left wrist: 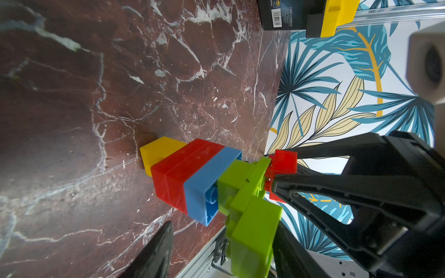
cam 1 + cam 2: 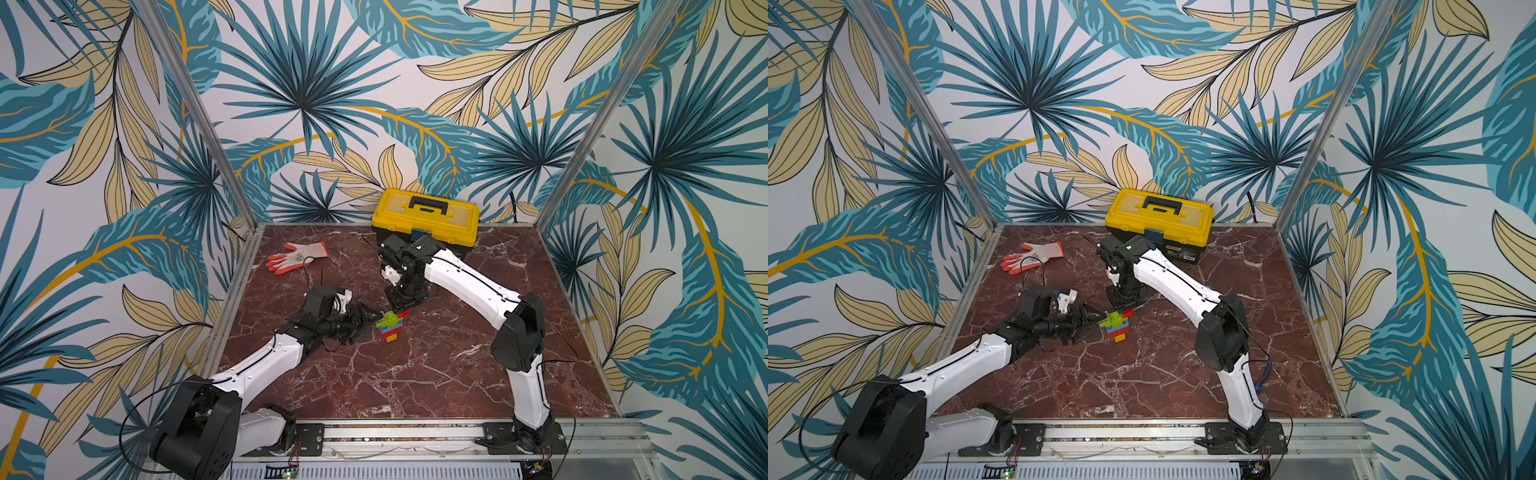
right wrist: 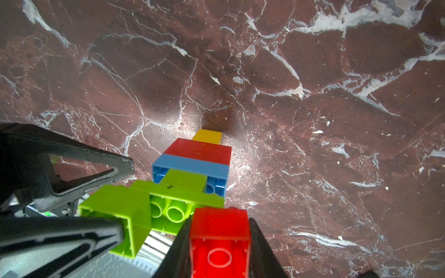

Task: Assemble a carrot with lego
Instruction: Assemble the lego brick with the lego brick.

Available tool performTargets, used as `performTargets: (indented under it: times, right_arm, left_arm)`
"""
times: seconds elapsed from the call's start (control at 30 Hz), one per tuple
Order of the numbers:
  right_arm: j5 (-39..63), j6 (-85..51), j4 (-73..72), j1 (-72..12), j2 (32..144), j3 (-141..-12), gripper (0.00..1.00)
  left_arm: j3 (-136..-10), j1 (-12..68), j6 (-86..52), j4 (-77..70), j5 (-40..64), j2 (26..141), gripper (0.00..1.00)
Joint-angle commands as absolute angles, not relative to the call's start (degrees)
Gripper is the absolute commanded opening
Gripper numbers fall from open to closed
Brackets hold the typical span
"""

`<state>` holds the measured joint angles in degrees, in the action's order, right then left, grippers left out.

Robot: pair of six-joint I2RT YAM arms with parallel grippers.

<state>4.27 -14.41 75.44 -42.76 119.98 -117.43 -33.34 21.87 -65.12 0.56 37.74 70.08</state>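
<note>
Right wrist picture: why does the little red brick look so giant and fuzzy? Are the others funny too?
Right wrist view: the small red brick sits by the lens, so it looms large and soft, and glare brightens the table beside the carrot. Left wrist view: a white blob at the edge is out of focus. In both top views: frame posts splay outward.

Toolbox front partly behind right arm; red brick cut by frame edge; glove marking perhaps lettering, too small.

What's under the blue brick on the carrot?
Under the blue brick come red bricks, then a yellow brick touching the table. The yellow brick's bottom face is hidden.
</note>
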Motion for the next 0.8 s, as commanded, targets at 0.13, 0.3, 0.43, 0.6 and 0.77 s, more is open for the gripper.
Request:
performTargets:
  times: [0.13, 0.3, 0.43, 0.6, 0.77]
  right_arm:
    - [-2.25, -14.82, 78.33, -43.55, 125.58, -113.90, 0.26]
    - [-2.72, -14.91, 80.02, -44.10, 125.72, -113.91, 0.26]
    - [-2.20, -15.09, 79.90, -44.54, 125.56, -113.82, 0.26]
    - [-1.58, -15.04, 80.56, -45.38, 125.88, -115.52, 0.26]
    - [-1.28, -15.16, 81.73, -45.70, 125.80, -117.55, 0.26]
  left_arm:
    - [-32.34, 20.81, -64.46, 1.14, 37.89, 70.50, 0.65]
    - [-32.41, 20.76, -64.50, 1.23, 38.14, 70.23, 0.65]
    - [-32.17, 20.80, -64.51, 1.23, 38.19, 70.14, 0.65]
    - [-31.49, 20.83, -64.42, 1.27, 38.37, 70.29, 0.64]
    - [-30.72, 20.83, -64.68, 1.39, 38.99, 71.52, 0.61]
